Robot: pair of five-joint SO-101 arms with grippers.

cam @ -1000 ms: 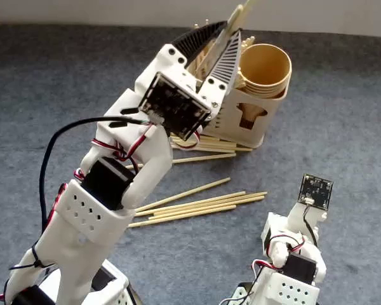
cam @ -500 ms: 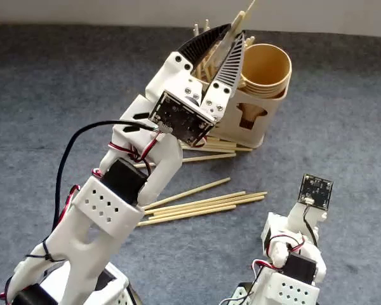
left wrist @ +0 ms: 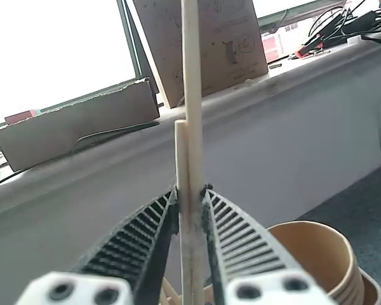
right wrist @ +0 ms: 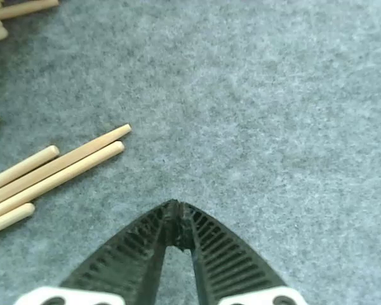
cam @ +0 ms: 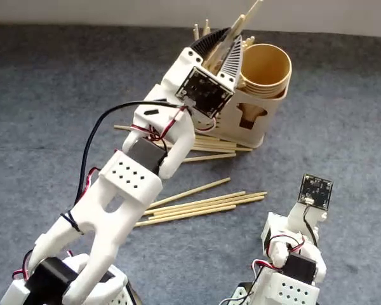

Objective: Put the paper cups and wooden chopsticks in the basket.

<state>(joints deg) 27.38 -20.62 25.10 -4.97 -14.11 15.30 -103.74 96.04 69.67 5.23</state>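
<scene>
Basket (cam: 251, 124): pale plastic with a cut-out in its side wall, standing upright on the grey table (cam: 349, 159).

Contents, one end: a nested stack of paper cups (cam: 265, 67), mouths up, rims above the basket wall.

Over the other end: the left hand (left wrist: 190, 194), raised just beside the cups and clenched on two wooden chopsticks (left wrist: 191, 95). These stand upright between its fingers, one reaching higher than the other.

Chopstick tips (cam: 200, 29) poke up just beside that hand. They rise from inside the basket.

On the table: a first bundle (cam: 216, 146) of chopsticks lies flat against the basket's foot. A second bundle (cam: 203, 206) lies flat nearer the arms' bases.

Right hand (right wrist: 176, 225): low over bare table, fingers pressed together on nothing, near the ends of the second bundle.
</scene>
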